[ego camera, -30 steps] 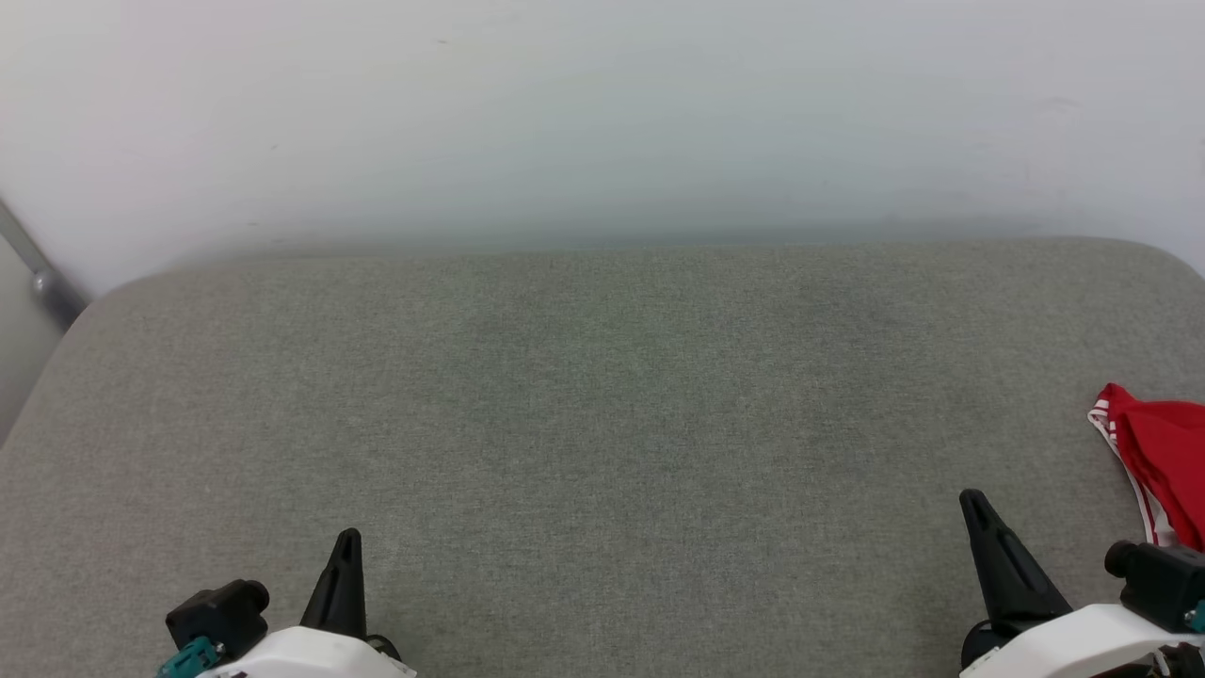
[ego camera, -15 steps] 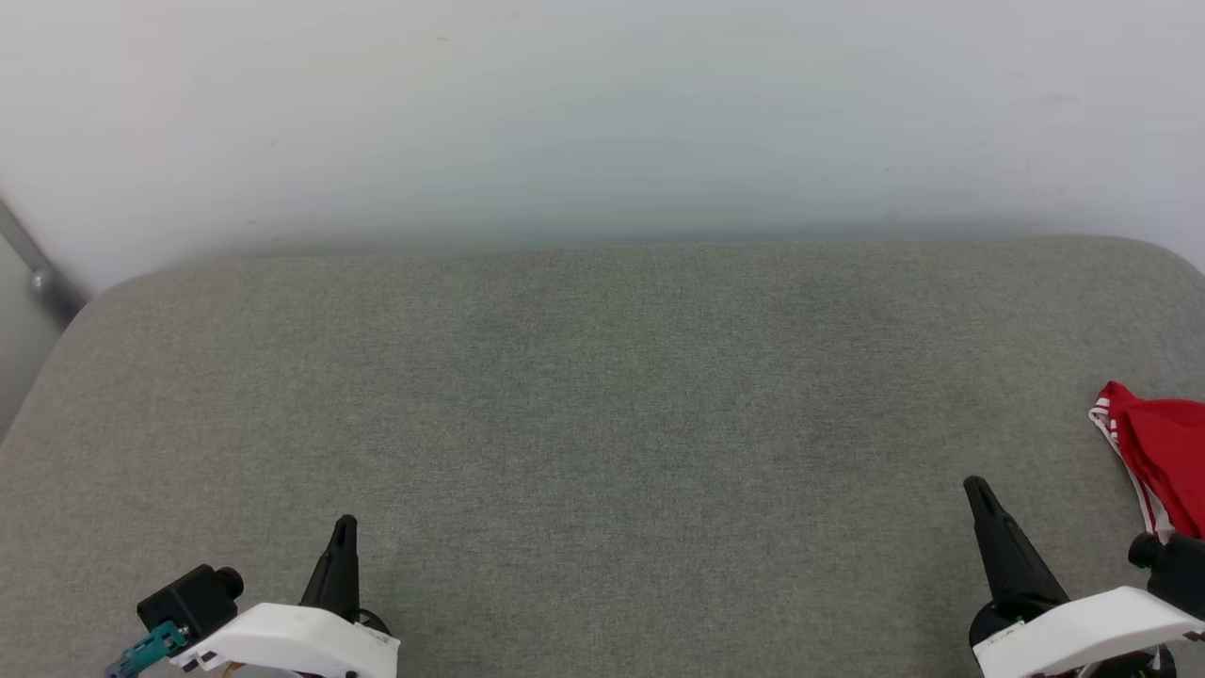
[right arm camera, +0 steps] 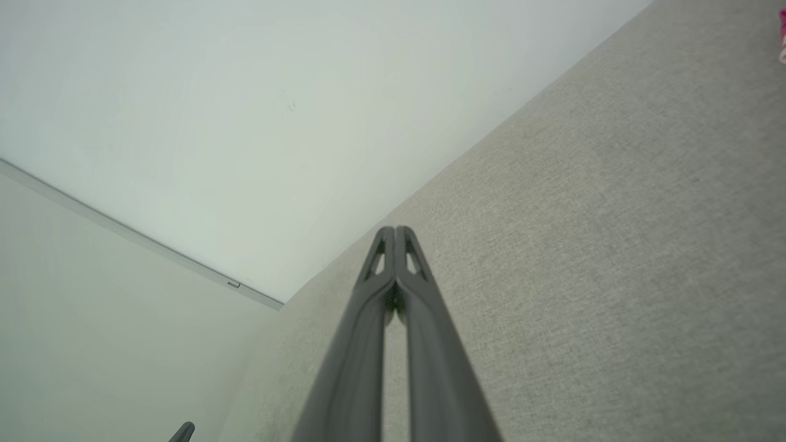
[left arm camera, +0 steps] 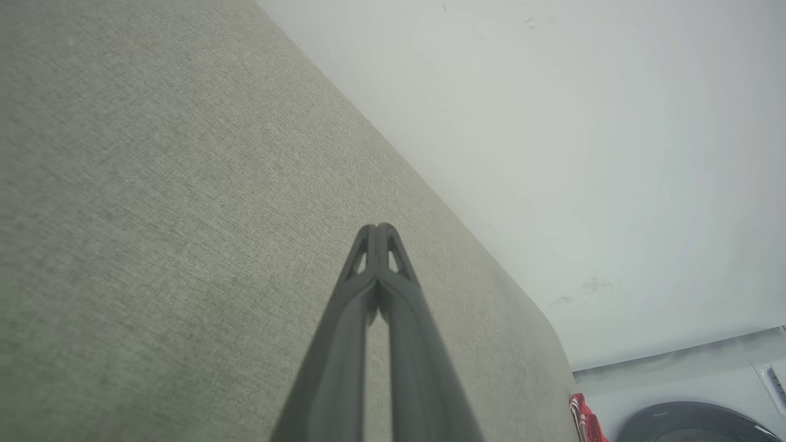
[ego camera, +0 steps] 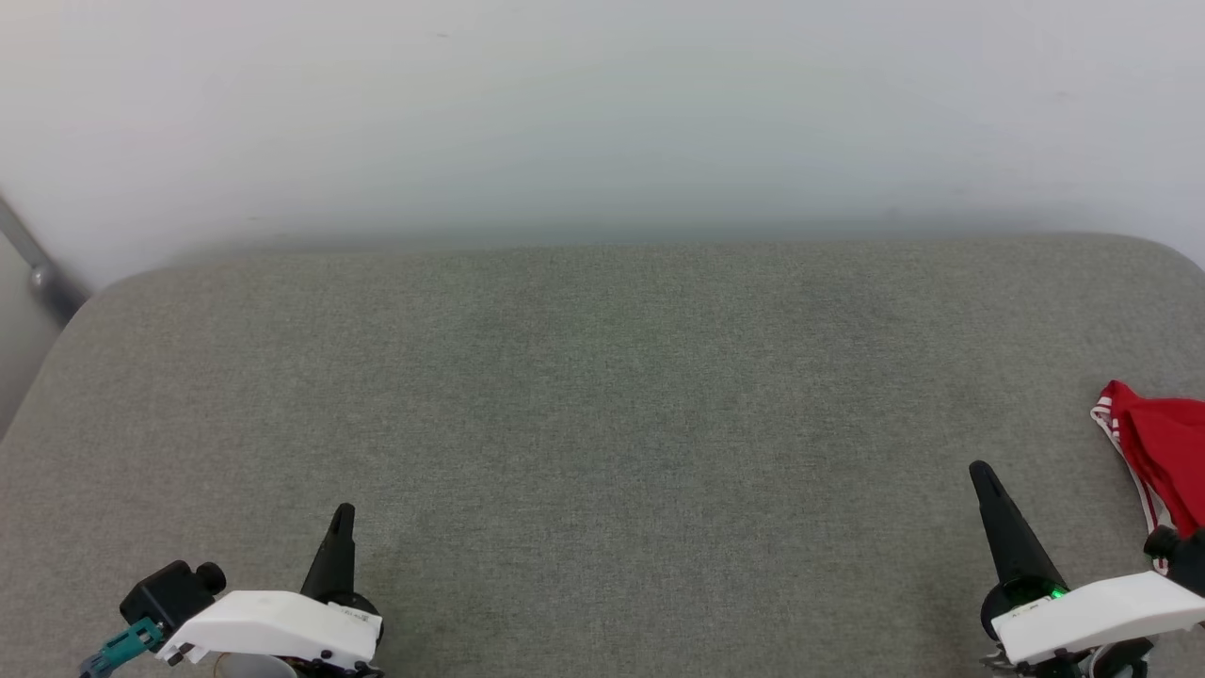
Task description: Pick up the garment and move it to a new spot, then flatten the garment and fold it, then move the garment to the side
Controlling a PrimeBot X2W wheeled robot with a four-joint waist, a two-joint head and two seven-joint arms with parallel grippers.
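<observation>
The garment point(ego camera: 1163, 447), bright red with red-white striped trim, lies bunched at the right edge of the grey padded table point(ego camera: 602, 395), mostly cut off by the head view's edge. A sliver of the garment point(left arm camera: 586, 420) also shows at the table's far end in the left wrist view. My left gripper point(ego camera: 343, 513) hovers at the lower left, shut, with nothing in it. My right gripper point(ego camera: 979, 469) is at the lower right, shut and empty, a little left of the garment and apart from it. In each wrist view the gripper point(left arm camera: 377, 228) point(right arm camera: 396, 230) has its fingertips pressed together.
A pale wall point(ego camera: 602, 113) runs behind the table's far edge. A grey metal bar point(ego camera: 38, 268) slants at the far left. A white appliance with a dark round door point(left arm camera: 694, 423) stands beyond the table's right end.
Both arms have drawn outward and slightly up in the head view, their wrists tilting flatter. The right fingertip has risen a little. The garment has not moved.
</observation>
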